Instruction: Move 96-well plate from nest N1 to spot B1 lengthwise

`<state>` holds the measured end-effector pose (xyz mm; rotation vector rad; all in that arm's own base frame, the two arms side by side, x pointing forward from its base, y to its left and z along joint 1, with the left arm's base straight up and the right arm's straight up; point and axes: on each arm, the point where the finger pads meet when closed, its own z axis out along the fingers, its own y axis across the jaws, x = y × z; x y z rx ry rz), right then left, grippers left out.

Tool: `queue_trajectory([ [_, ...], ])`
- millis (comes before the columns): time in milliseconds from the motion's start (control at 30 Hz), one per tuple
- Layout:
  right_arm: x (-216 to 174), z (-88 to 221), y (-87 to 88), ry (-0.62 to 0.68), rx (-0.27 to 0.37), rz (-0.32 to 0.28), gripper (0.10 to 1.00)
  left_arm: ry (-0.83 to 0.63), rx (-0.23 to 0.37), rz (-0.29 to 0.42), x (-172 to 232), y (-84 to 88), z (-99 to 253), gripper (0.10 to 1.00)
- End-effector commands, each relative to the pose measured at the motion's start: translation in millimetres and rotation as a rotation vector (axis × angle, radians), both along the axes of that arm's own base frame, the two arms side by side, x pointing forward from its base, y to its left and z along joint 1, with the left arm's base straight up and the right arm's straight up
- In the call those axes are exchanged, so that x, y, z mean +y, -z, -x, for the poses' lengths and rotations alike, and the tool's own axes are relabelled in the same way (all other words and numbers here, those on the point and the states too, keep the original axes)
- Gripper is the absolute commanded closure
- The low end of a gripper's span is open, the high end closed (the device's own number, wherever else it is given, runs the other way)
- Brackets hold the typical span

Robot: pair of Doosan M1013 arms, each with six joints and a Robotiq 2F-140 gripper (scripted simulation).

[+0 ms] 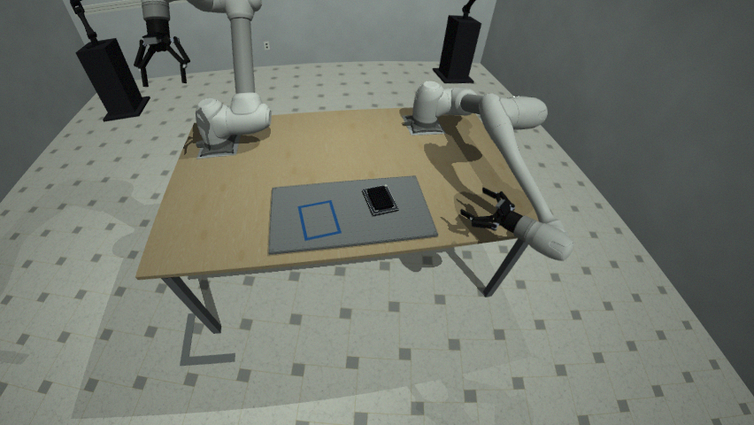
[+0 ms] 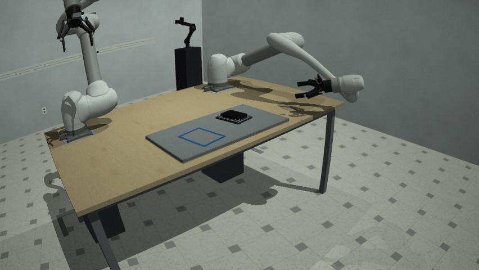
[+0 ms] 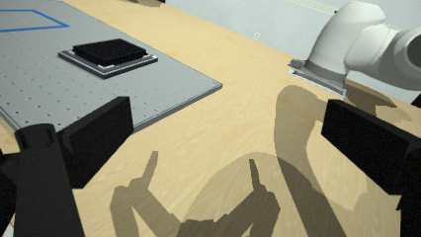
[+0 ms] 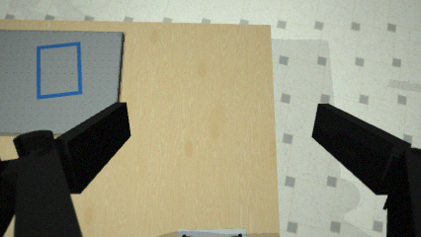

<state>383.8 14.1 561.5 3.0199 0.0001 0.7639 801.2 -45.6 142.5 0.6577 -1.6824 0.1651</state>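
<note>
Black 96-well plate [image 1: 380, 197] [image 2: 234, 114] [image 3: 110, 50] lay flat in the plate nest [image 1: 386, 212] [image 2: 238, 123] [image 3: 105, 71], whose pale-edged rim showed around its base. The nest stood on a grey perforated board [image 1: 358, 232] [image 2: 174, 144] [image 3: 168, 89] [image 4: 101, 79]. On the same board, apart from the nest, the blue taped outline [image 1: 302, 221] [image 2: 215, 141] [image 3: 50, 18] [image 4: 39, 71] framed bare board, with no plate inside it.

The board rested on a wooden table [image 1: 226, 211] [image 2: 100, 167] [image 3: 222, 118] [image 4: 198, 99]. Beyond the nest's end of the board, the left gripper [image 1: 476, 202] [image 2: 297, 89] [image 3: 227, 116] hung above the wood, pointing sideways toward the board. Its jaws were spread wide, nothing between them, and its shadow fell on the tabletop.

Farthest out, the right gripper [image 1: 165, 83] [image 2: 77, 47] [image 4: 221, 119] hung high, fingers downward, well apart from the plate. Its jaws were also released and held nothing. Both white arms were mounted along the table's opposite long side, and neither gripper touched the plate or the nest.
</note>
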Motion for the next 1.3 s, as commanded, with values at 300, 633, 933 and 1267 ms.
queue_trajectory([
  [300,0.0,-0.2,-0.5,0.000,-0.001,0.000,0.098,-0.077,0.041,-0.365,-64.0,6.6,12.4,0.098],
  [633,0.0,-0.2,-0.5,0.000,-0.001,0.000,0.098,-0.147,0.057,-0.596,-101.7,12.7,23.1,0.098],
  [933,0.0,-0.2,-0.5,0.000,-0.001,0.000,0.098,-0.228,0.065,-0.805,-134.0,18.7,34.4,0.098],
  [1267,0.0,-0.2,-0.5,0.000,-0.001,0.000,0.098,-0.382,0.064,-1.098,-177.0,27.4,53.1,0.098],
])
